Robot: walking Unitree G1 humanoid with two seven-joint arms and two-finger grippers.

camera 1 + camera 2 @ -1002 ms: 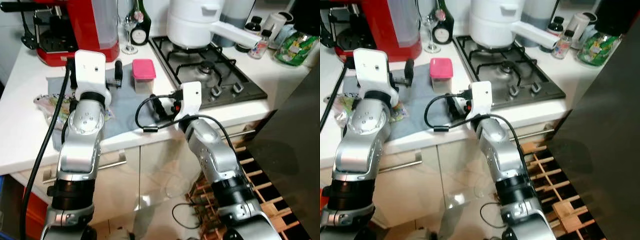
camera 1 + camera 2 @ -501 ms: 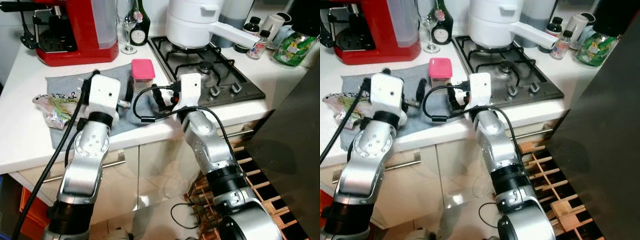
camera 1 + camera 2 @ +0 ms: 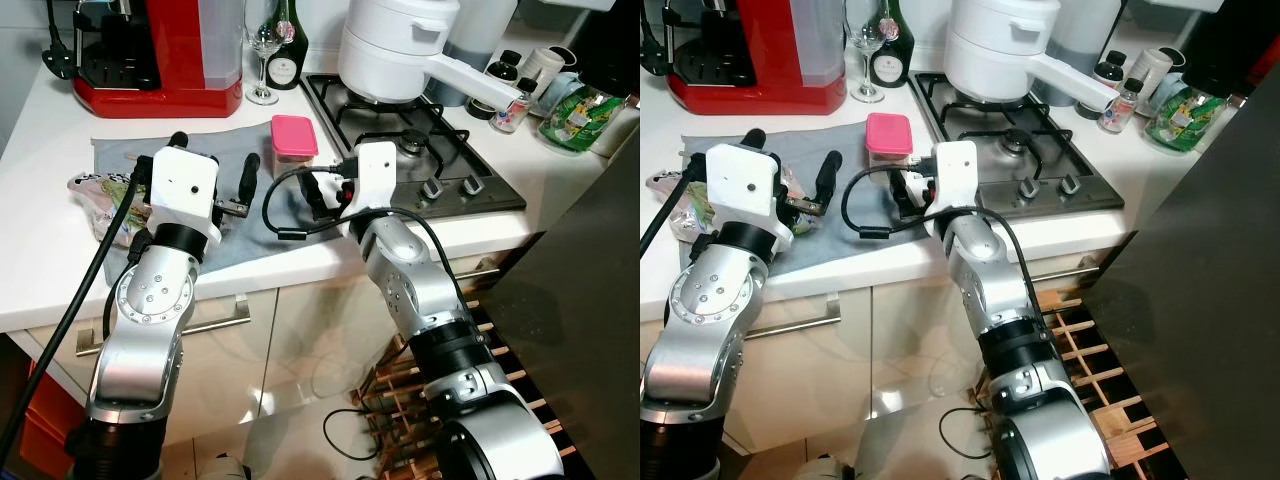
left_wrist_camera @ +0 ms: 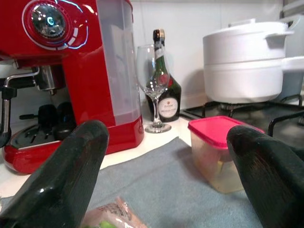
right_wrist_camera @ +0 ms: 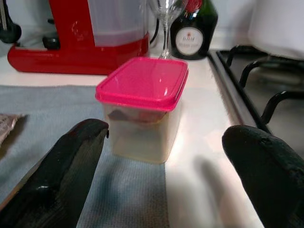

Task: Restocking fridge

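With the right gripper [image 5: 161, 156] jaws released and the pink-lidded container [image 5: 142, 107] at 12 o'clock on the desk [image 3: 40, 270], advance straight, centred, then clench below the lid.

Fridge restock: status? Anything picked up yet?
Nothing done yet. The pink-lidded container sits on the counter at the edge of the grey cloth, and the food bag lies on the cloth. In hand: the right gripper is lined up on the container, jaws open; the left gripper hovers open over the cloth. Left: grasp both, carry to fridge.
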